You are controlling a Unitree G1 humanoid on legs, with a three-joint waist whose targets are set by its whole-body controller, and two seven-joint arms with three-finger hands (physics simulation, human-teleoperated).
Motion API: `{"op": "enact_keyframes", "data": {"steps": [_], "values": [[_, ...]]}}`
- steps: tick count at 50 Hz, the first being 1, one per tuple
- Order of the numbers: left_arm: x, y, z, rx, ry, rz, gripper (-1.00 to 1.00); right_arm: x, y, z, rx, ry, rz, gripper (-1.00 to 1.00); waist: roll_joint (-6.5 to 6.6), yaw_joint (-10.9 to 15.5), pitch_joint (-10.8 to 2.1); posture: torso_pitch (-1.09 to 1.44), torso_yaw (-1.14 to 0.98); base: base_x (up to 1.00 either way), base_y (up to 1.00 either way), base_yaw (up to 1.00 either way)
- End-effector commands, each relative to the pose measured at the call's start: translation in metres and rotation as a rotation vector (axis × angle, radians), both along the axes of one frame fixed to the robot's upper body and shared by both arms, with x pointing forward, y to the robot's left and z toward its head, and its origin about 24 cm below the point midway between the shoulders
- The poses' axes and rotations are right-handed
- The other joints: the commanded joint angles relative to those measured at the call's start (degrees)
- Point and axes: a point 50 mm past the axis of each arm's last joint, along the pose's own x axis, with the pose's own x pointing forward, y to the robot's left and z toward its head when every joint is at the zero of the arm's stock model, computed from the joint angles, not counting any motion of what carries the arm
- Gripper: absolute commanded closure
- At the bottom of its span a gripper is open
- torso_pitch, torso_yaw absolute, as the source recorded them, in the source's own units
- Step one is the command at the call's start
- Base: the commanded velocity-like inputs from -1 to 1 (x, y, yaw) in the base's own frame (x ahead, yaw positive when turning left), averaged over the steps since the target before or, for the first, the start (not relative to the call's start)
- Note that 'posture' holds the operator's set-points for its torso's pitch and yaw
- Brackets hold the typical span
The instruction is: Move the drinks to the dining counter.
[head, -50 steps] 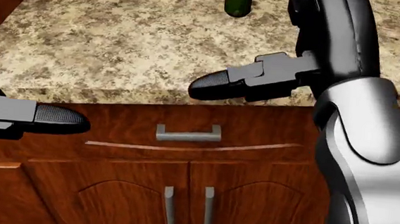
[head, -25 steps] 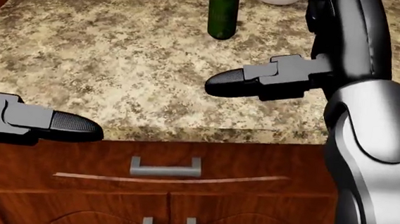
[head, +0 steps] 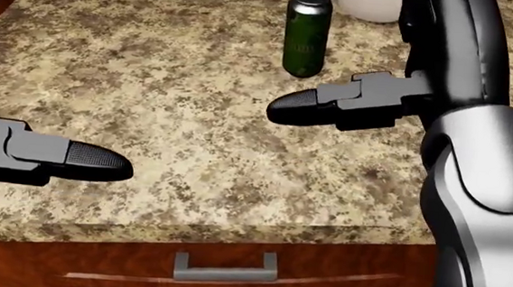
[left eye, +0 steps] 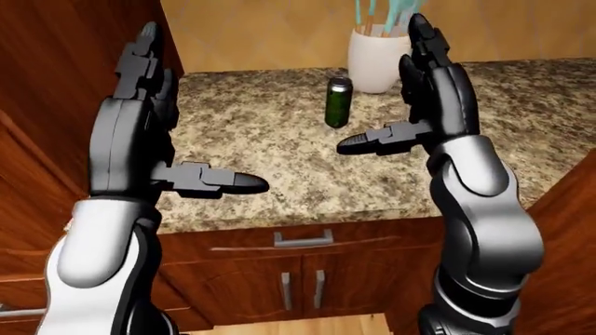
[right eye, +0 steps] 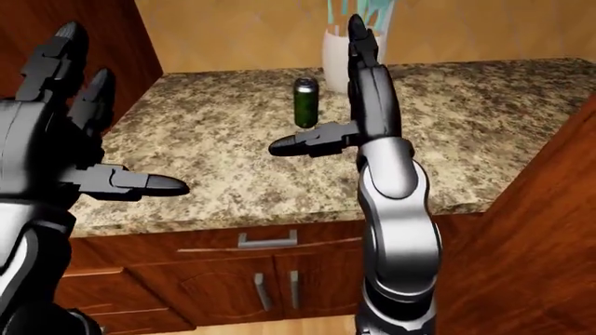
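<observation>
Nearest, drawer handle (head: 225, 269) just under the surface (head: 177, 111) edge. Above that edge, left hand (left eye: 149, 105) and right hand (left eye: 424, 91) both raised, fingers spread wide, gripping nothing, probably poised for a reach. Further up the surface, green can (head: 307, 33) standing upright, just beyond the right hand's thumb, untouched. Past the can, white utensil jar (left eye: 374, 57) against the wall.

Speckled granite counter (head: 193, 146), white utensil jar (left eye: 372, 63), wooden cabinets (left eye: 307, 279), drawer handle (head: 225, 269)
</observation>
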Motion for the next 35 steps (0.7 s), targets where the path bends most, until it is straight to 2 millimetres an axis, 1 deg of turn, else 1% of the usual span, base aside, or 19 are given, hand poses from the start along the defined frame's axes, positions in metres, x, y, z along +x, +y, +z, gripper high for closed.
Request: {"op": "enact_keyframes", "data": {"steps": [1, 5, 6, 7, 8, 12, 13, 14, 17, 18, 20, 21, 23, 26, 29, 30, 31, 32, 35], "values": [[-0.0065, 0.0028, 0.0119, 0.004, -0.091, 0.025, -1.00, -0.0075, 0.0056, 0.0179, -0.005, -0.105, 0.030, -1.00, -0.47, 0.4, -1.09, 0.00, 0.00, 0.26, 0.00, 0.00], [-0.0065, 0.0026, 0.0118, 0.004, -0.092, 0.025, -1.00, -0.0069, 0.0058, 0.0170, -0.007, -0.104, 0.031, -1.00, 3.72, 0.1, -1.23, 0.00, 0.00, 0.29, 0.00, 0.00], [-0.0064, 0.0025, 0.0114, 0.005, -0.091, 0.025, -1.00, -0.0074, 0.0058, 0.0174, -0.005, -0.106, 0.032, -1.00, 4.42, 0.3, -0.66, 0.00, 0.00, 0.33, 0.00, 0.00], [-0.0061, 0.0025, 0.0111, 0.005, -0.090, 0.025, -1.00, -0.0073, 0.0056, 0.0174, -0.003, -0.106, 0.031, -1.00, 2.82, 0.1, -0.47, 0.00, 0.00, 0.33, 0.00, 0.00], [-0.0056, 0.0025, 0.0107, 0.005, -0.090, 0.025, -1.00, -0.0070, 0.0052, 0.0171, -0.002, -0.107, 0.031, -1.00, 3.47, -0.1, -0.82, 0.00, 0.00, 0.32, 0.00, 0.00], [-0.0056, 0.0019, 0.0105, 0.005, -0.089, 0.024, -1.00, -0.0066, 0.0047, 0.0167, 0.000, -0.109, 0.028, -1.00, 2.11, 0.4, -2.22, 0.00, 0.00, 0.28, 0.00, 0.00], [-0.0054, 0.0019, 0.0108, 0.005, -0.090, 0.024, -1.00, -0.0070, 0.0043, 0.0174, 0.002, -0.113, 0.027, -1.00, 1.19, 0.5, -0.95, 0.00, 0.00, 0.00, 0.00, 0.00], [-0.0051, 0.0017, 0.0110, 0.006, -0.090, 0.023, -1.00, -0.0069, 0.0034, 0.0173, 0.004, -0.116, 0.024, -1.00, 0.76, 0.6, -1.56, 0.00, 0.00, 0.00, 0.00, 0.00], [-0.0044, 0.0004, 0.0111, 0.009, -0.091, 0.021, -1.00, -0.0074, 0.0024, 0.0177, 0.012, -0.118, 0.022, -1.00, -2.73, 1.2, -2.30, 0.00, 0.00, 0.00, 0.00, 0.00], [-0.0043, 0.0004, 0.0111, 0.009, -0.091, 0.021, -1.00, -0.0073, 0.0021, 0.0175, 0.015, -0.118, 0.021, -1.00, -1.26, 1.2, -1.46, 0.00, 0.00, 0.00, 0.00, 0.00], [-0.0045, 0.0003, 0.0112, 0.010, -0.091, 0.020, -1.00, -0.0080, 0.0024, 0.0178, 0.020, -0.116, 0.024, -1.00, -1.81, 1.0, -1.71, 0.00, 0.00, 0.00, 0.00, 0.00], [-0.0047, 0.0003, 0.0116, 0.010, -0.091, 0.020, -1.00, -0.0081, 0.0028, 0.0179, 0.022, -0.115, 0.030, -1.00, -1.98, 0.9, -2.89, 0.00, 0.00, 0.00, 0.00, -0.10], [-0.0052, 0.0002, 0.0128, 0.010, -0.093, 0.020, -1.00, -0.0084, 0.0033, 0.0185, 0.022, -0.113, 0.034, -1.00, -2.67, 0.1, -1.98, 0.00, 0.00, 0.00, 0.00, -0.69], [-0.0055, -0.0002, 0.0131, 0.011, -0.093, 0.019, -1.00, -0.0086, 0.0032, 0.0185, 0.022, -0.113, 0.035, -1.00, -1.23, -0.2, -2.14, 0.00, 0.00, 0.00, 0.00, -0.77], [-0.0059, -0.0004, 0.0124, 0.012, -0.091, 0.019, -1.00, -0.0089, 0.0031, 0.0190, 0.020, -0.114, 0.037, -1.00, 2.36, -0.1, -0.41, 0.00, 0.00, 0.00, 0.00, -0.77], [-0.0057, -0.0008, 0.0127, 0.012, -0.091, 0.018, -1.00, -0.0088, 0.0027, 0.0188, 0.021, -0.114, 0.036, -1.00, 4.51, 0.1, -0.72, 0.00, 0.00, 0.00, 0.00, -0.67], [-0.0055, -0.0014, 0.0133, 0.013, -0.092, 0.018, -1.00, -0.0089, 0.0024, 0.0194, 0.018, -0.116, 0.033, -1.00, 5.92, 0.6, -2.05, 0.00, 0.00, 0.00, 0.00, -0.28], [-0.0048, -0.0024, 0.0131, 0.015, -0.092, 0.016, -1.00, -0.0085, 0.0028, 0.0197, 0.005, -0.115, 0.028, -1.00, 4.11, 1.5, -0.61, 0.00, 0.00, 0.00, 0.00, 0.00], [-0.0040, -0.0042, 0.0138, 0.019, -0.091, 0.013, -1.00, -0.0085, 0.0025, 0.0194, 0.005, -0.116, 0.027, -1.00, 2.78, 0.4, -1.27, 0.00, 0.00, 0.00, 0.00, 0.00]]}}
